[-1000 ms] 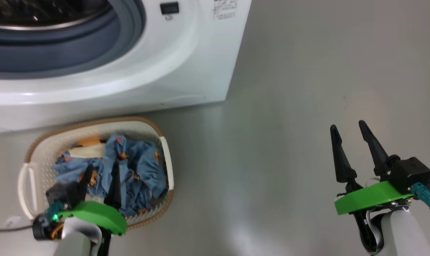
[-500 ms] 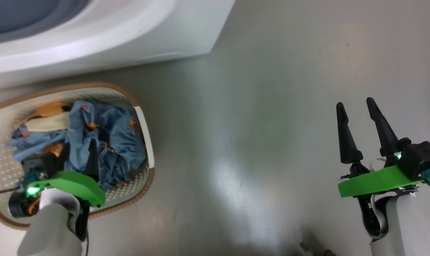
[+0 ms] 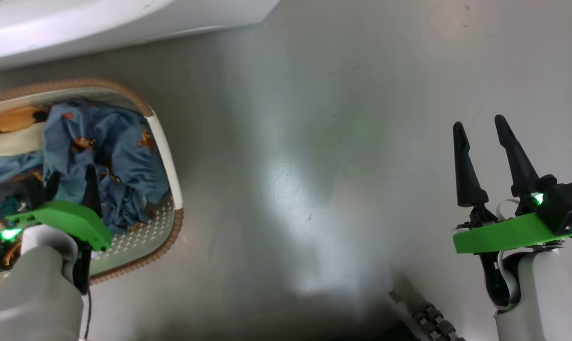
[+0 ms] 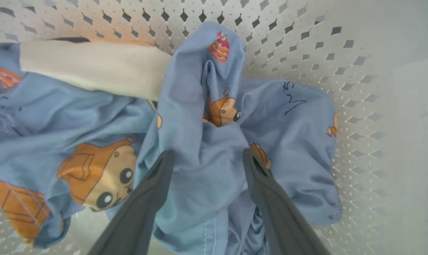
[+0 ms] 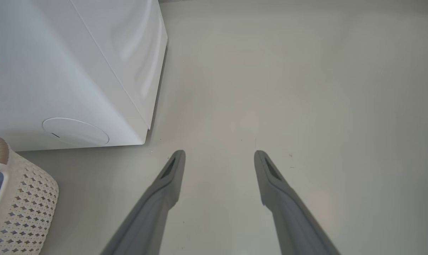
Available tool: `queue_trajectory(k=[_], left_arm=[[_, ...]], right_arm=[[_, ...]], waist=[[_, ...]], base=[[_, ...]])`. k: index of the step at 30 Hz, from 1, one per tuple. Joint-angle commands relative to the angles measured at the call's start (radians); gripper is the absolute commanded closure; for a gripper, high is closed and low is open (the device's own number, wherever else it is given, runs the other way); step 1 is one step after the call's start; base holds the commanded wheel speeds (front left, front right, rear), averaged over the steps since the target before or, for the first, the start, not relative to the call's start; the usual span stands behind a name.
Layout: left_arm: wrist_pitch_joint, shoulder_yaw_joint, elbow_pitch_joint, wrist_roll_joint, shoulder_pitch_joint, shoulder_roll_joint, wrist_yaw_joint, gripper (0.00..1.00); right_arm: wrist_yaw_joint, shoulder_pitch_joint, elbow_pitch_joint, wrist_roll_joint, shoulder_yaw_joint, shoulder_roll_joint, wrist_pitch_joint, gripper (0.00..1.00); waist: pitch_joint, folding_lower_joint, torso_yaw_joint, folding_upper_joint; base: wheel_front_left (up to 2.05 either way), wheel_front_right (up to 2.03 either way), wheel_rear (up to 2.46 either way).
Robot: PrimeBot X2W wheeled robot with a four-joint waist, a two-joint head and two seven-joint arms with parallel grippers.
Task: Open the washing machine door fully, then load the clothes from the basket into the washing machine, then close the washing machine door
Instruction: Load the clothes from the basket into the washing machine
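**Left gripper point(image 4: 207, 153) down in the basket point(image 3: 165, 142)**

I see a glossy pale grey floor point(image 3: 314, 142) with soft glare. The basket stands on it at the left, just near of the washing machine point(image 5: 58, 71). Both are cut off by my head view. The left jaws stand apart either side of a fold of the clothes point(image 4: 292, 141). The right gripper point(image 3: 479, 122) hangs over bare floor, jaws apart and empty.
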Motion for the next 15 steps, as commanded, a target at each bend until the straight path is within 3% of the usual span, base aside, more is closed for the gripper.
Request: queue_trajectory(k=[1, 15], left_arm=[[-0.005, 0.024, 0.009, -0.011, 0.008, 0.037, 0.008, 0.00], [0.025, -0.047, 0.042, -0.070, -0.072, 0.007, -0.013, 0.00]], right_arm=[[0.002, 0.016, -0.024, 0.017, 0.014, -0.001, -0.007, 0.00], [0.002, 0.014, -0.035, 0.033, 0.017, -0.001, -0.007, 0.00]], waist=[[0.016, 0.0000, -0.010, -0.0001], [0.058, 0.0000, -0.023, -0.0001]], base=[[0.00, 0.00, 0.00], [0.00, 0.00, 0.00]])
